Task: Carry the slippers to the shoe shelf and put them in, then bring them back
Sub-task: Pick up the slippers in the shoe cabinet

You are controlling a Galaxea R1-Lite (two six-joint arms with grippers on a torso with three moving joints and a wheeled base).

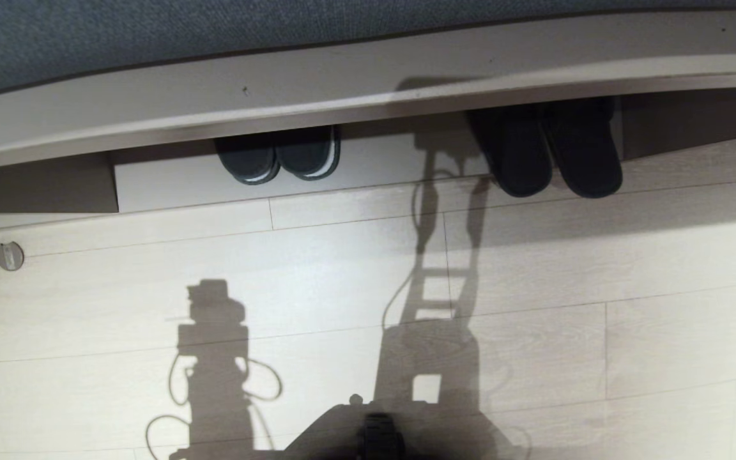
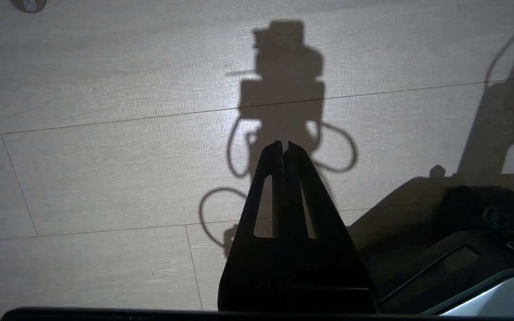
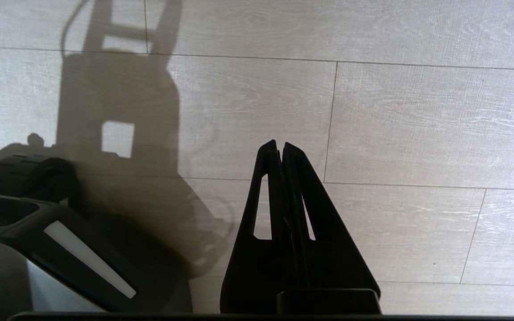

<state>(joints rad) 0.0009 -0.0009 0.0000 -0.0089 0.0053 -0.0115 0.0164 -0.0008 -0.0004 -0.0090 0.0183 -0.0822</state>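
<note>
The slippers point(image 1: 550, 156), a near-black pair, lie side by side at the right of the shoe shelf point(image 1: 368, 96). Their toes are tucked under its beige top ledge and their heels stick out over the front of its pale raised base point(image 1: 176, 185). Neither arm shows in the head view. In the left wrist view my left gripper point(image 2: 283, 143) hangs shut and empty over bare floor. In the right wrist view my right gripper point(image 3: 280, 143) is likewise shut with nothing in it, over the floor planks and far from the slippers.
A lighter pair with a white sole stripe point(image 1: 276, 160) sits on the shelf base further left. A small round metal disc point(image 1: 9, 255) is set in the floor at the left. My own dark base point(image 1: 377, 437) shows at the bottom; pale plank floor lies between it and the shelf.
</note>
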